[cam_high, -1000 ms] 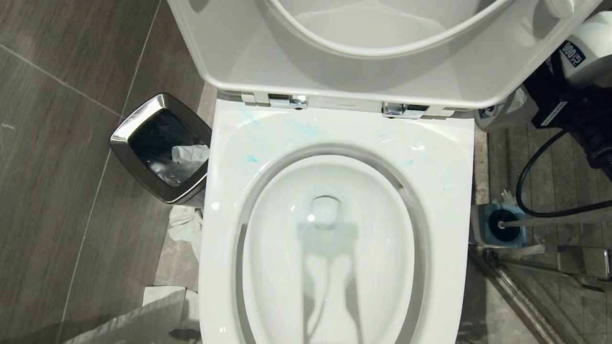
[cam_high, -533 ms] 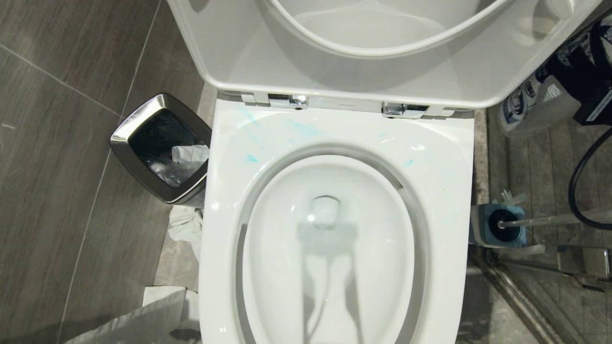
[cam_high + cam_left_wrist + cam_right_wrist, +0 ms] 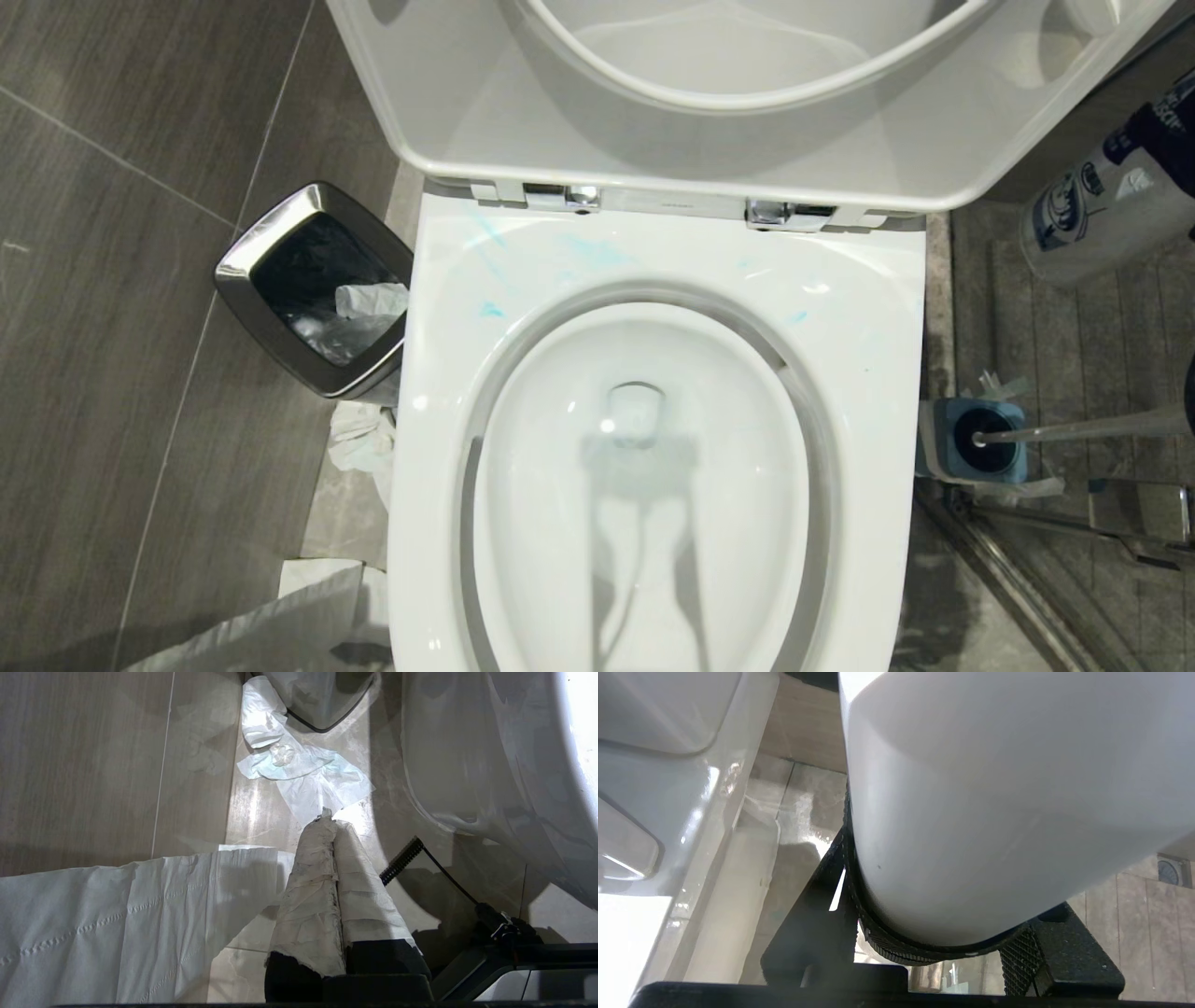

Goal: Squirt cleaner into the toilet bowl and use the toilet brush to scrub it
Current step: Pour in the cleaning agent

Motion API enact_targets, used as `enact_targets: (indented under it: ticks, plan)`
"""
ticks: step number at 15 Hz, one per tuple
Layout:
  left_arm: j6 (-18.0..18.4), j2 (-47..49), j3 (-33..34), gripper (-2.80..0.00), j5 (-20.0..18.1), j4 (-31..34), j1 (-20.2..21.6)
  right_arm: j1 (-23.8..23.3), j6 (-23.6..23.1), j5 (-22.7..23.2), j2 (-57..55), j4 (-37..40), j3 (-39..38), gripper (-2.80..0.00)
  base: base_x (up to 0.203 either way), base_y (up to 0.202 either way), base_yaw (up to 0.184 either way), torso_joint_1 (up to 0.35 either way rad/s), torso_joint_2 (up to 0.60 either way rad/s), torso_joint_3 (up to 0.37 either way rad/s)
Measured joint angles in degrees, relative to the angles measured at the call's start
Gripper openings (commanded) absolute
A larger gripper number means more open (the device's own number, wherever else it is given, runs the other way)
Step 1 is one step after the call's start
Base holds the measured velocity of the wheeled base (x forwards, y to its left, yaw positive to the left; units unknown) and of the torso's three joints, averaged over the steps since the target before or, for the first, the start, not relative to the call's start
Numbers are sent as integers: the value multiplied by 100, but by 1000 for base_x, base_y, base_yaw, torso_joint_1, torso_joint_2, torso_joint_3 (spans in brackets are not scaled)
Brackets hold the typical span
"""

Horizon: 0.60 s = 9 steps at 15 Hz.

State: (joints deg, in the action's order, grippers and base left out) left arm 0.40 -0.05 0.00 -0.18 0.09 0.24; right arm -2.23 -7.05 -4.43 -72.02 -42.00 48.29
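The toilet bowl (image 3: 892, 373) fills the middle of the head view, seat and lid raised, with faint turquoise smears on its broad rim. To its right, near the picture's edge, a white bottle with blue labels (image 3: 1097, 219) hangs tilted above the floor; its cap is out of view. My right gripper (image 3: 924, 952) is shut on this bottle's white body (image 3: 994, 812). The toilet brush (image 3: 1083, 427) stands in its blue holder (image 3: 1008, 457) on the floor right of the bowl. My left gripper (image 3: 329, 816), fingers wrapped in white tape, is shut and empty above the floor left of the toilet.
A chrome-rimmed square bin (image 3: 280, 224) with tissue inside stands left of the bowl. Crumpled tissue (image 3: 359, 448) and a paper sheet (image 3: 280, 616) lie on the floor below it. A metal rail (image 3: 1027, 579) runs along the floor at the lower right.
My right gripper has carried the white bottle rightwards, away from the toilet's back corner towards the picture's edge. The arm and its black cable have mostly left the head view. Nothing else has moved.
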Motion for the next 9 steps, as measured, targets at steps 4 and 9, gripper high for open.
enact_targets:
  ticks: [4,9]
  plan:
    - [11,0,0,-280,0,0,0,4,-9,-33,52,14,0,-280,0,0,0,0,0,0]
    - [12,0,0,-280,0,2,-2,4,-26,-126,116,31,1,-280,0,0,0,3,-1,158]
